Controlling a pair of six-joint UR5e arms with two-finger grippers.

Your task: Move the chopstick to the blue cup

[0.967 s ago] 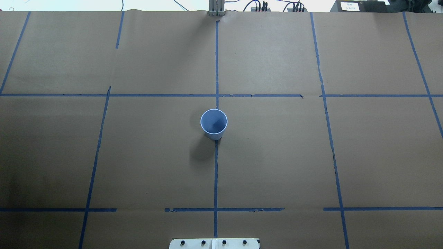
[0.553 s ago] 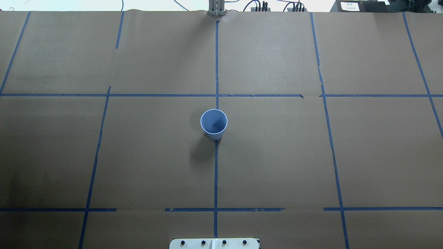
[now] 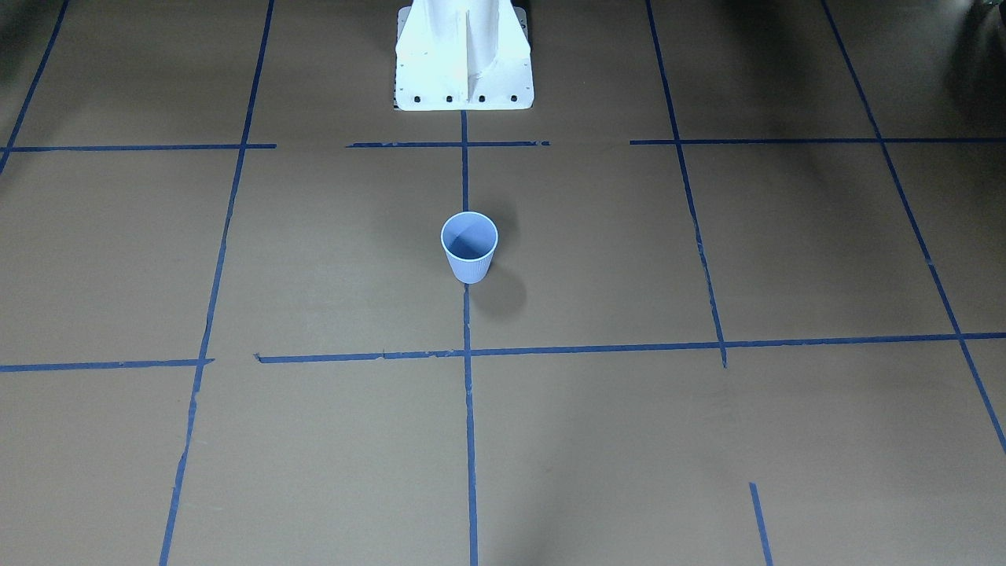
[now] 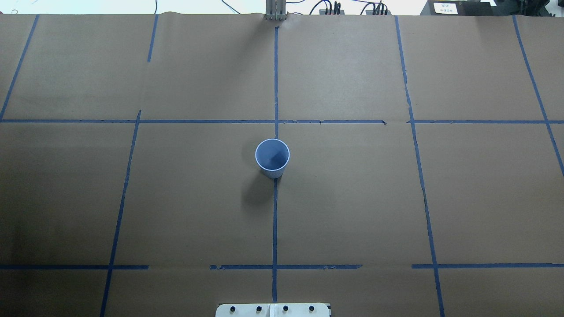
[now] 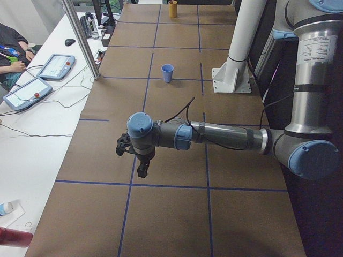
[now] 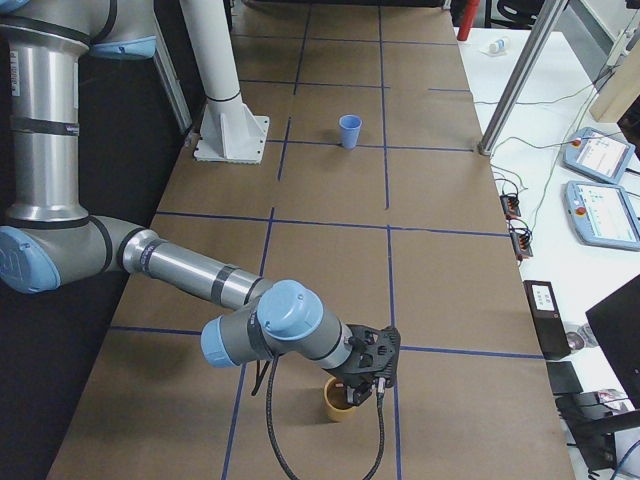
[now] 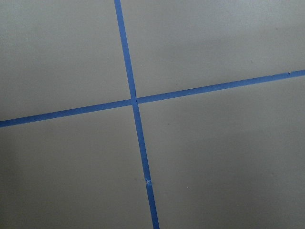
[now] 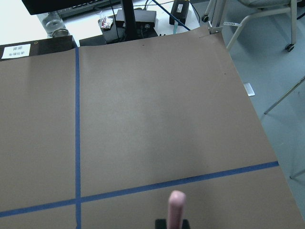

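Left hand [image 5: 142, 170] over table [image 5: 177, 214], blue cup [image 5: 168, 73] well apart

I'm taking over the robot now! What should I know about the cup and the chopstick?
Left gripper: hangs over the table, away from the blue cup; open or shut, cannot tell.
Right gripper: over a tan cup; the chopstick tip shows in the right wrist view; grip unclear.
Blue cup: upright, mid-table, empty.
Done: nothing yet in it. Left: bring chopstick over, drop it in.
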